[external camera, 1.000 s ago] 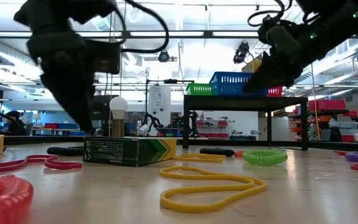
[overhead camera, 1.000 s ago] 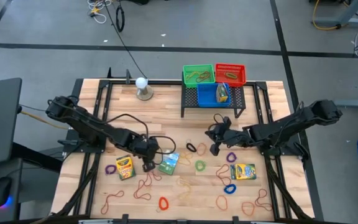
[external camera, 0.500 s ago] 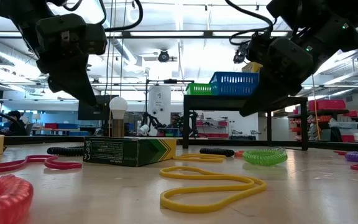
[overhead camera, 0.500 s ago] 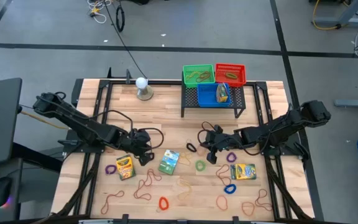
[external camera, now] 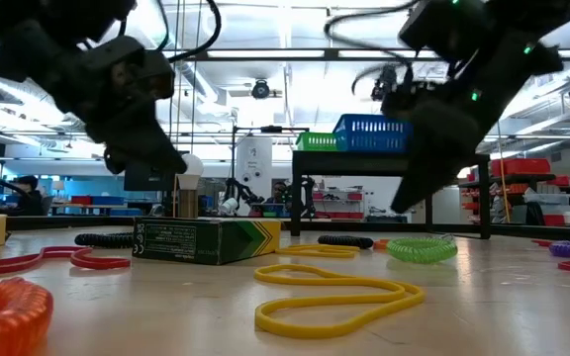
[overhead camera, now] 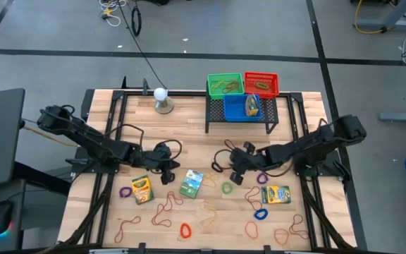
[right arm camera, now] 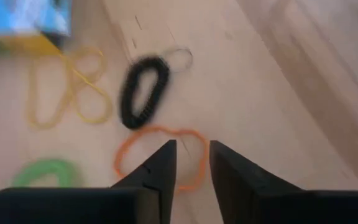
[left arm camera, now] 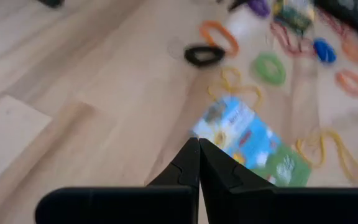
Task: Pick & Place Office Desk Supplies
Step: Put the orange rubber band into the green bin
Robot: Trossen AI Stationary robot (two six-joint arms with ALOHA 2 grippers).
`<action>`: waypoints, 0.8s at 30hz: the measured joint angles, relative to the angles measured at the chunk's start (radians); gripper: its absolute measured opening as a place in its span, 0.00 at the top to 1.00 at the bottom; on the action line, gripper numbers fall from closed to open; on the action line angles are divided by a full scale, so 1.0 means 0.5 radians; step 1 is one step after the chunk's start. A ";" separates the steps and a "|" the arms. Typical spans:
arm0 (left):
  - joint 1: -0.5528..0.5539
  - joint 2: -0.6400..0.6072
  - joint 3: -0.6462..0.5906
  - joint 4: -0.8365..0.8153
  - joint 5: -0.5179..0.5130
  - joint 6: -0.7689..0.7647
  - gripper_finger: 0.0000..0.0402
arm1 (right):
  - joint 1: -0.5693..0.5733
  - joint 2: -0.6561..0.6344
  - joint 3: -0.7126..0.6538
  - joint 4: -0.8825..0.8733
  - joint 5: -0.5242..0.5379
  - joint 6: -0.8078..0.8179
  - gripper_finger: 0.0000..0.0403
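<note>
My left gripper (overhead camera: 166, 175) is shut and hangs over bare wood just left of the green crayon box (overhead camera: 191, 183), which lies flat; its wrist view shows the box (left arm camera: 247, 146) ahead of the shut tips (left arm camera: 199, 142). My right gripper (overhead camera: 235, 176) hangs above the table with its fingers a little apart (right arm camera: 191, 149), over an orange rubber band (right arm camera: 163, 155). A black loop (right arm camera: 143, 90) lies just beyond the band. A yellow crayon box (overhead camera: 141, 189) and another crayon box (overhead camera: 277, 194) lie flat near the sides.
Loops and rubber bands are strewn over the near half: a green loop (overhead camera: 227, 188), purple loops (overhead camera: 125, 191), a blue loop (overhead camera: 260, 213), a yellow band (external camera: 330, 297). A black rack (overhead camera: 242, 116) with green, red and blue baskets stands at the far edge, a white ball on a stand (overhead camera: 163, 99) to its left.
My left gripper has tipped from pointing steeply down beside the green crayon box to a shallower slant, its tips lifting away from the table and drawing back slightly toward the far edge. My right gripper has come down and toward the near left, over the orange band.
</note>
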 joint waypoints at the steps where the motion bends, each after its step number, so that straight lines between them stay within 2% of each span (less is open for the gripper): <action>1: -0.001 0.007 0.000 0.000 0.009 0.012 0.98 | -0.025 0.040 0.002 0.025 -0.031 -0.030 0.73; 6: 0.002 0.007 0.003 0.136 -0.011 0.063 0.98 | -0.142 0.171 0.002 0.042 -0.263 -0.143 0.73; 9: 0.001 0.007 0.002 0.185 -0.113 0.048 0.98 | -0.179 0.206 0.002 0.055 -0.282 -0.205 0.75; 13: 0.002 0.007 0.002 0.256 -0.232 -0.008 0.98 | -0.205 0.215 0.002 0.067 -0.291 -0.223 0.84; 18: 0.001 0.007 0.002 0.288 -0.291 -0.028 0.98 | -0.211 0.202 0.007 0.086 -0.289 -0.264 0.92; 21: 0.004 0.007 0.002 0.289 -0.304 -0.026 0.98 | -0.209 0.151 0.033 0.034 -0.281 -0.232 0.89; 24: 0.005 0.007 0.002 0.281 -0.326 -0.030 0.98 | -0.209 0.103 0.053 -0.039 -0.277 -0.141 0.83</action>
